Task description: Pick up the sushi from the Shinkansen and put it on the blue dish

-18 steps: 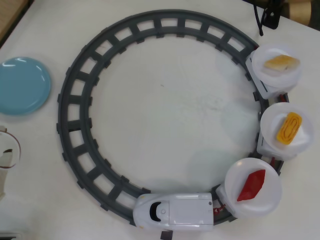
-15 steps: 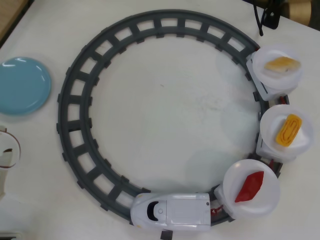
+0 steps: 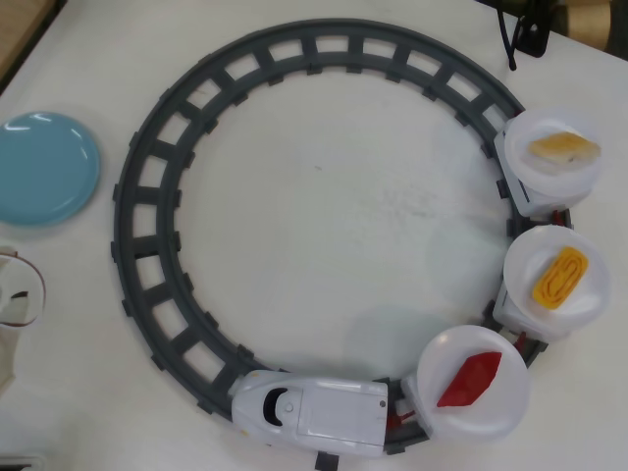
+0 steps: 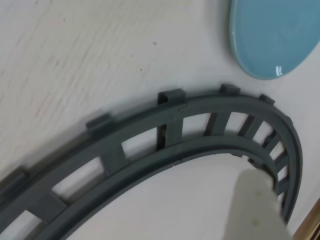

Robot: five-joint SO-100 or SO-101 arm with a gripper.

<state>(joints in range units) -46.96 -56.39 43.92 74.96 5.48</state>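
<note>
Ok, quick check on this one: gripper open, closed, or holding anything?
Gripper: cannot be told. The wrist view shows only one pale fingertip over the grey track, nothing visibly held; the overhead view doesn't show it.

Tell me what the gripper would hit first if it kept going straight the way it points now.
Probably the grey track: in the wrist view the one visible finger sits over its curve, with the blue dish beyond. Depth is unclear, so treat this as a guess.

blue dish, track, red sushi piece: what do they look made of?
Blue dish: probably glazed ceramic or glossy plastic, given its bright window glare.
Track: matte grey moulded plastic, with clip tabs along its edge in the wrist view.
Sushi: glossy red plastic, apparently hard, with flat facets catching light.
</note>
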